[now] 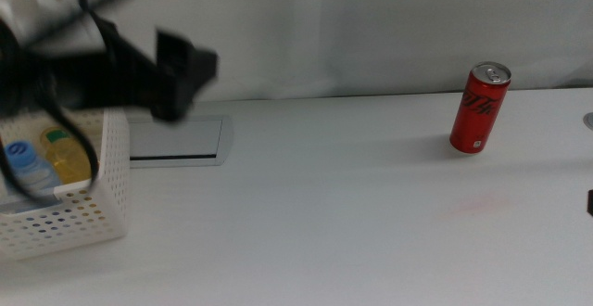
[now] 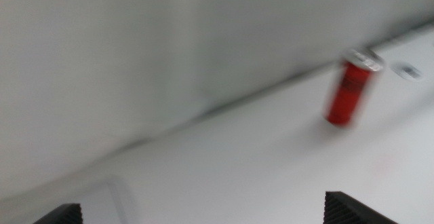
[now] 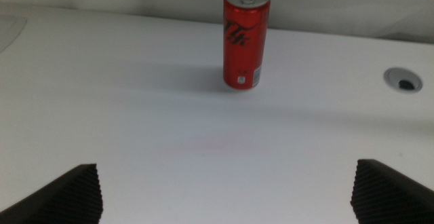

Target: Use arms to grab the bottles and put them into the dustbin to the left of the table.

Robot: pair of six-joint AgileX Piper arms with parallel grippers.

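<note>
Middle view: left gripper (image 1: 190, 74), jaws apart and empty, hangs just beside the dustbin (image 1: 83, 218), well apart from the red can (image 1: 480, 108); right gripper (image 3: 227, 190) is also spread wide.

The red can (image 1: 480, 108) stands upright and alone toward the far right of the desk (image 1: 334, 204), with bare white surface on every side of it. The right tool (image 3: 224, 190), jaws wide apart, faces it across open desk. At far left, the left tool (image 1: 181, 74) hangs above the dustbin (image 1: 88, 218), blocking the way over it.
</note>
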